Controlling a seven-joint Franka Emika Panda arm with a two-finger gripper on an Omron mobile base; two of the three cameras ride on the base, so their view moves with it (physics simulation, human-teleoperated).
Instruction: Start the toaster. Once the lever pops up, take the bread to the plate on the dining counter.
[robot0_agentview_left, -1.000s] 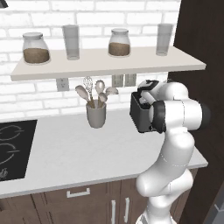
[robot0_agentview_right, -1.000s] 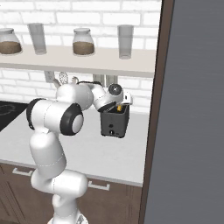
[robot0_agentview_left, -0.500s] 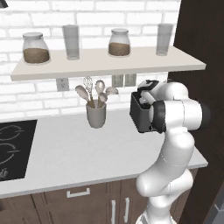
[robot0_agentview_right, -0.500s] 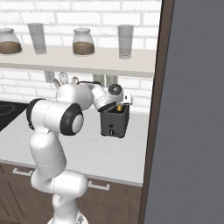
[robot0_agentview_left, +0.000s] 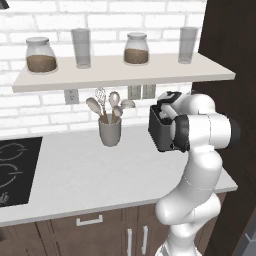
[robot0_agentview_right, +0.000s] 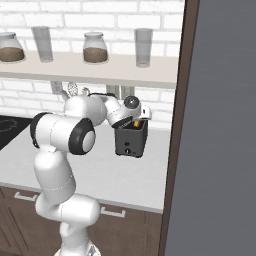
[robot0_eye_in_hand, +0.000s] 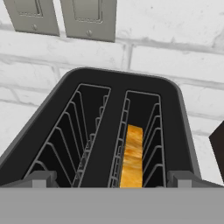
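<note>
the gripper (robot0_eye_in_hand: 112, 179) stands with its jaws spread wide and nothing between them; in the hand view one tip shows at each lower corner, either side of the toaster (robot0_eye_in_hand: 118, 131) top. straight below sits the bread (robot0_eye_in_hand: 131, 155), down in the right-hand slot as that view has it, its golden top edge lower than the slot's rim; the other slot is empty. behind the toaster are the white brick wall and two grey outlet plates (robot0_eye_in_hand: 61, 17).

from the base views the hand hangs just above the black toaster (robot0_agentview_right: 131, 140), which stands on the white worktop (robot0_agentview_left: 85, 175) near the dark cabinet side, with the utensil cup (robot0_agentview_left: 110, 131) off to its left and jars and glasses on the shelf (robot0_agentview_left: 120, 72) above.

nothing has changed over the last second: arm, hand and toaster sit exactly as before, jaws just as wide. my reading is that the arm is holding above the slots; the lever is hidden, so whether toasting has started or finished i cannot tell. the bread has not been lifted.
</note>
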